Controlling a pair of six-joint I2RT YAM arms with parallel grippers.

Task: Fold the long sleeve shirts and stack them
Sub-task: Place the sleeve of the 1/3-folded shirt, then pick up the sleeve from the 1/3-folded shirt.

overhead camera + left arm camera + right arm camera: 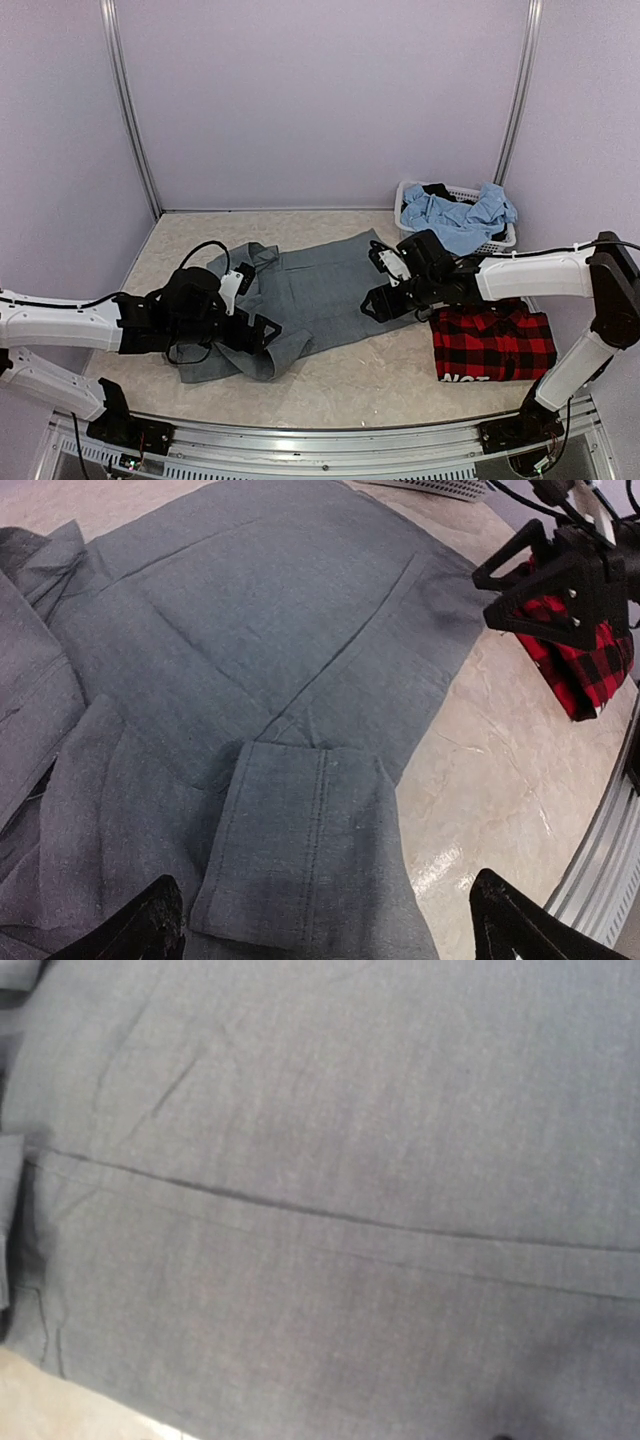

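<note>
**A:** What sat nearest the arm bases?

**B:** The left hand (255,335) hovered there with its fingers wide apart, gripping nothing. It was over the cuff (300,850) of a sleeve folded across the grey shirt (310,295). At the near right, a folded red-and-black plaid shirt (492,345) lay on the worktop (370,385), close to the grey one.

**A:** How did the grey shirt lie?

**B:** It was spread flat. Its long axis ran from the collar at the left to the hem at the right, slanting away. The right hand (383,283) hung above that hem edge, fingers apart, with nothing seen between them.

**A:** Which arm was nearer which end?

**B:** The left was nearer the collar and sleeves, and the right nearer the hem. A lengthwise fold probably needed both. Farthest back, a white basket (498,244) held blue clothing (455,220).
</note>
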